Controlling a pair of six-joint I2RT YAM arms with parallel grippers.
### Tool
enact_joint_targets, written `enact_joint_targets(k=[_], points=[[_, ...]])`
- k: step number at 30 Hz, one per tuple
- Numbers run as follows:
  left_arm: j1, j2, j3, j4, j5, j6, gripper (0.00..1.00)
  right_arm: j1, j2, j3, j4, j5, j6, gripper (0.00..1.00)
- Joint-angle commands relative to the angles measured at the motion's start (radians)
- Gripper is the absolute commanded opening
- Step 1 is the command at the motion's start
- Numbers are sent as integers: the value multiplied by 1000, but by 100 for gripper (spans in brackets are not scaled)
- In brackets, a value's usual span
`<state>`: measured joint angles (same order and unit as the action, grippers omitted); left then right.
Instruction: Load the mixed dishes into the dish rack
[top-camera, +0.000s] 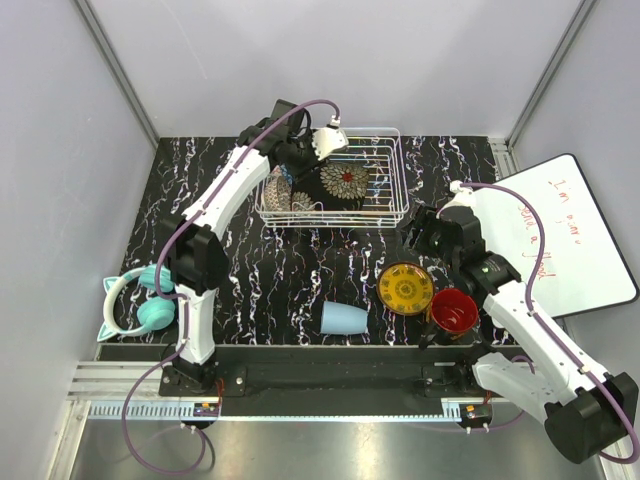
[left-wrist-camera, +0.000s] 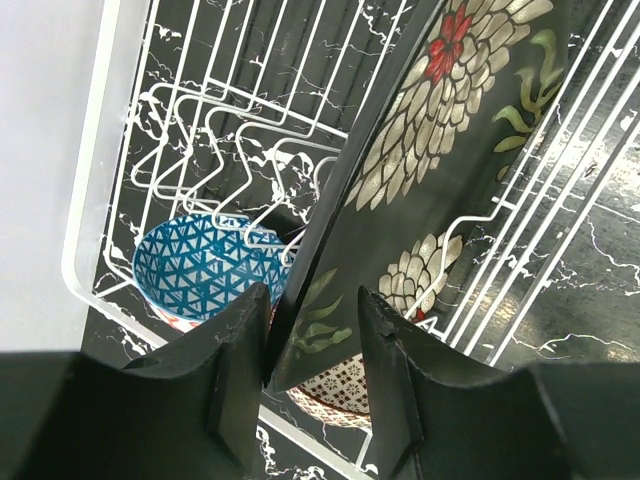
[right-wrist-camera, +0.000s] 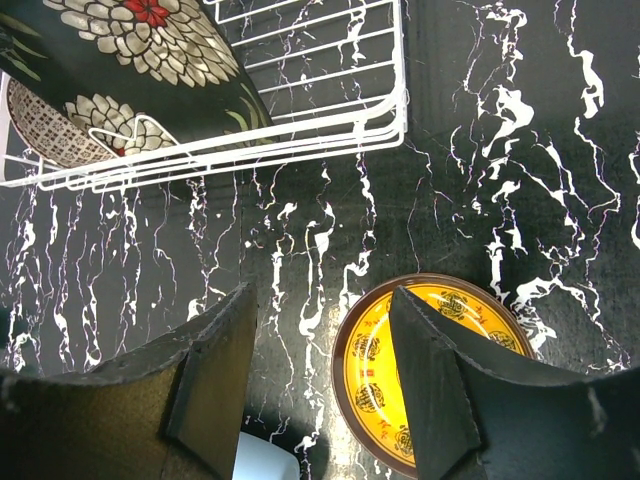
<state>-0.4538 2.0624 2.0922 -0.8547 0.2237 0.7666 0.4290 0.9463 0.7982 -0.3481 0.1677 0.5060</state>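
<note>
Top external view is showing you the dish rack (top-camera: 398, 175) sitting at the far side of the counter (top-camera: 250, 280), and I am judging the job to be about half done: three of the six dishes are inside it. The black square floral plate (top-camera: 348, 182) is leaning on edge among the tines. At the rack's left end the blue patterned bowl (left-wrist-camera: 200, 265) and the beige patterned bowl (left-wrist-camera: 335, 385) are resting low in the wires, the beige one partly hidden behind the plate in the left wrist view.

Your left claw (left-wrist-camera: 312, 298) is straddling the plate's edge, one finger on each side. I cannot tell whether it is clamping the plate or only bracketing it, so you are better off treating that plate as not yet settled.

Three dishes are waiting on the counter near your right arm. The yellow ornate round plate (top-camera: 405, 288) is lying flat, the light-blue cup (top-camera: 344, 318) is lying on its side to its left, and the red-inside dark floral mug (top-camera: 453, 310) is sitting just beside the plate. Your right claw (right-wrist-camera: 322, 292) is hanging released over the bare counter between rack and yellow plate, grasping nothing.

As for writing, the whiteboard (top-camera: 560, 230) at the right edge is carrying red handwriting, too small to read. The yellow plate's gold medallions are showing marks I cannot make out. No brand or label is showing anywhere.
</note>
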Motion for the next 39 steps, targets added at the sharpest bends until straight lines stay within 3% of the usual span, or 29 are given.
enact_joint_targets(k=[1,11,17,18,20,22,33,39], points=[[1,-22,-15,-32,5,-6,43,-7,-21,15,-8,33,9,64],[9,-50,-104,-30,-12,-10,41,-12,-33,3,-11,36,14,63],[9,-54,-74,-26,-38,-18,62,-12,-40,-2,-12,38,17,64],[9,-53,-55,-21,-50,-21,79,-12,-40,-4,-14,38,19,64],[7,-48,-38,-17,-60,-21,83,-12,-38,-4,-12,36,20,64],[7,-45,-15,-4,-73,-26,94,-12,-40,-5,-14,38,20,66],[3,-47,91,51,-144,-16,99,-12,-31,-7,-12,50,14,72],[12,-88,175,134,-172,-125,99,-21,101,53,50,58,-37,75]])
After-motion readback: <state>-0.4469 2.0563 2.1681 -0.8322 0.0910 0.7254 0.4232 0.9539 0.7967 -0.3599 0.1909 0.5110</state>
